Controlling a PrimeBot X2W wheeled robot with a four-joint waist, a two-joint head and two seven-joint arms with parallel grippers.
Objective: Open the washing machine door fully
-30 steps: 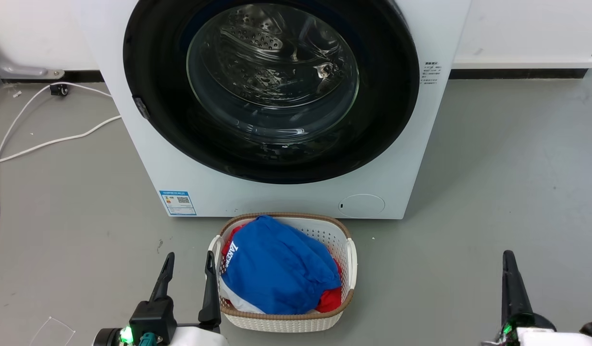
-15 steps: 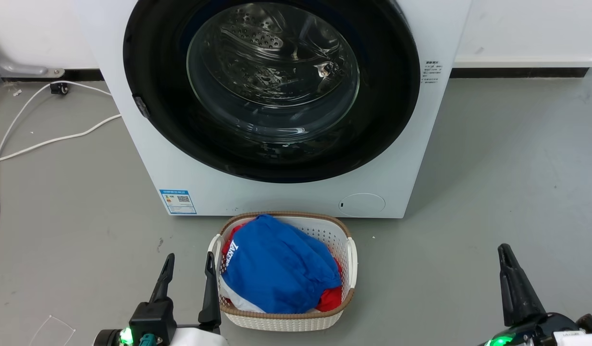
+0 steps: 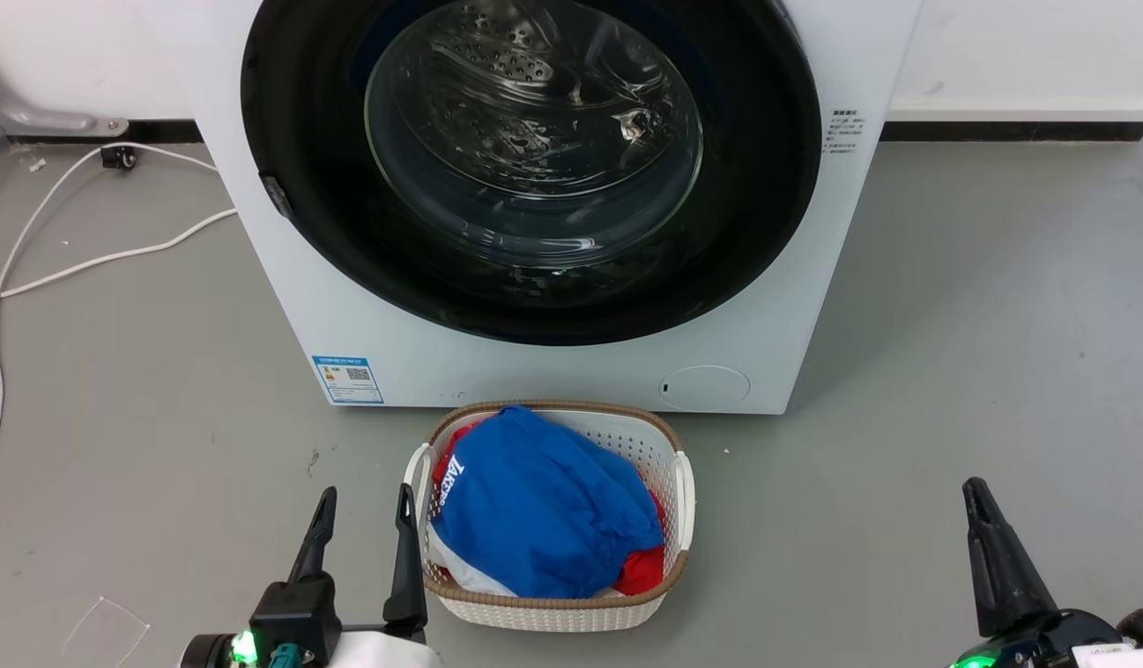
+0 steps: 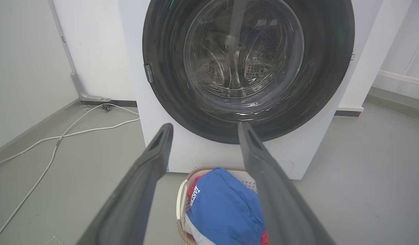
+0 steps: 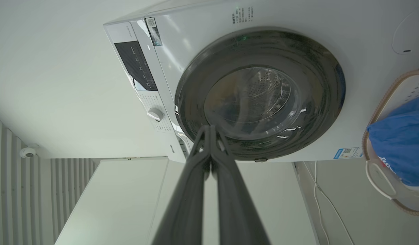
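On my head cam the washing machine point(image 3: 553, 376) sits at 12 o'clock. The washing machine door point(image 3: 532, 139) is shut flat against its white front, glass bowl bulging my way, with a small latch tab point(image 3: 275, 197) on the black ring at 9 o'clock. Both arms hang low, well apart from it. The left gripper point(image 3: 366, 492) is at 7 o'clock, fingers pointing up toward the machine and spread wide with nothing between them. Its inner finger is just beside the rim of the laundry basket point(image 3: 685, 482), and I can't tell if it touches. The left wrist cam looks square at the door between the two fingers. The right gripper point(image 3: 976, 488) is at 5 o'clock, reading as one dark spike. Its wrist cam shows the fingers pressed together at the tips, pinching nothing, and the machine lies sideways there, so that wrist is rolled over. The basket sits at 6 o'clock just in front of the machine, stuffed with a blue garment point(image 3: 553, 510). A white cable point(image 3: 70, 264) trails off at 10 o'clock.
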